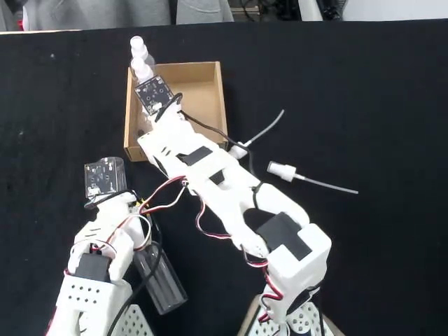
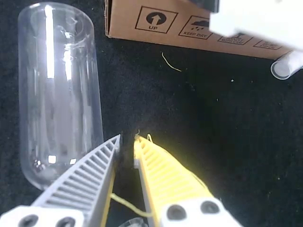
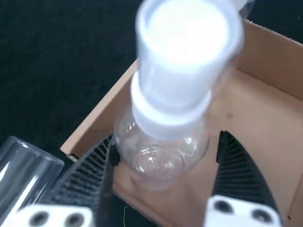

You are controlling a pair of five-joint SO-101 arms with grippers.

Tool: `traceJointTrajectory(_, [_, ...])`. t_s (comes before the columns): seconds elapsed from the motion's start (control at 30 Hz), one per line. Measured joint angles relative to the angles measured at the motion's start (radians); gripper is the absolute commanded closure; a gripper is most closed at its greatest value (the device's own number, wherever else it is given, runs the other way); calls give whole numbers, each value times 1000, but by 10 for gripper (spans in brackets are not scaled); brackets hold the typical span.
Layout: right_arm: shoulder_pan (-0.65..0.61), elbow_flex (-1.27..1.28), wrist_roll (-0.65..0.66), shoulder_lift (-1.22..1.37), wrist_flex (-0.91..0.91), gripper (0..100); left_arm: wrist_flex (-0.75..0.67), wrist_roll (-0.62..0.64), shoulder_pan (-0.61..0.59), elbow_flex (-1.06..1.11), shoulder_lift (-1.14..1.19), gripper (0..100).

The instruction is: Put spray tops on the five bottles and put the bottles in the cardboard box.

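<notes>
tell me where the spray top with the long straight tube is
In the high view the spray top lies on the black table, right of the cardboard box, beside the right arm, tube trailing rightward.

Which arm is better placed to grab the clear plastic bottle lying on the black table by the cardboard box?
Left. The left gripper sits right beside that clear plastic bottle, fingers together. The right gripper is over the brown cardboard box, open around a clear bottle with a white spray top.
</notes>
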Motion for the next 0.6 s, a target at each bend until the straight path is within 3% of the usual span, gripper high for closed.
traceJointTrajectory(0.6, [0,-6,-2,-35,140,737,0,0,0,0,0,959])
